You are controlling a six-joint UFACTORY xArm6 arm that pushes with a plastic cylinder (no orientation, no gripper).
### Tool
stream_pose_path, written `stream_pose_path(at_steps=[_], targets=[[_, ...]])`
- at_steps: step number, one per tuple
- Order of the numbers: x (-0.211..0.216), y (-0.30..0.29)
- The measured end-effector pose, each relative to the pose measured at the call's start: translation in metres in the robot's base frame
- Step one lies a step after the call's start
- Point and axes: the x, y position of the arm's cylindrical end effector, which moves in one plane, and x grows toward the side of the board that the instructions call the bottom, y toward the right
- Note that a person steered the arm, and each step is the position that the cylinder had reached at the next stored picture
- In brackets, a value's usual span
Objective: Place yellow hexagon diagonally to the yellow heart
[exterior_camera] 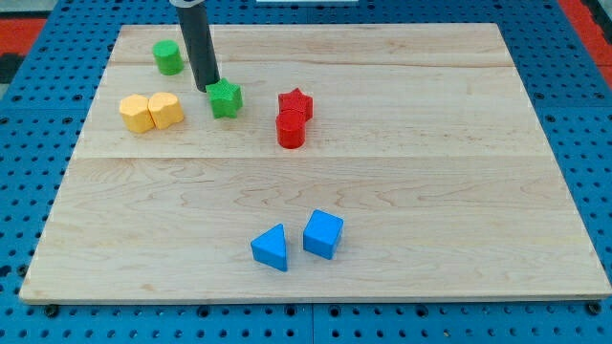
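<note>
Camera view: I take the yellow heart (166, 110) as my landmark. The yellow hexagon (136, 113) sits touching it on the view's left, the two side by side in a row, so as I judge it the diagonal placement is not yet made.

My tip (207, 89) stands to the heart's right and a little toward the view's top, against the left edge of the green star (227, 98), or just beside it (I cannot tell whether they touch). Being a bare rod, it has no hold on anything and no opening to speak of.

A green cylinder (168, 57) lies toward the view's top from the heart. A red star (296, 103) and a red cylinder (291, 130) stand together well to the heart's right. A blue triangular block (272, 247) and a blue cube (323, 234) are far toward the view's bottom-right.

I judge the step in hand to be the approach. Next, my tip needs to go round the heart to the hexagon's side, without nudging the heart, and slide the hexagon off its row to a corner.
</note>
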Motion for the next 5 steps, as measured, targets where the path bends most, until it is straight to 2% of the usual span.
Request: stream_pose_path(at_steps=[2,3,5], targets=[[-0.004,0.002],[-0.016,-0.022],[-0.006,-0.102]])
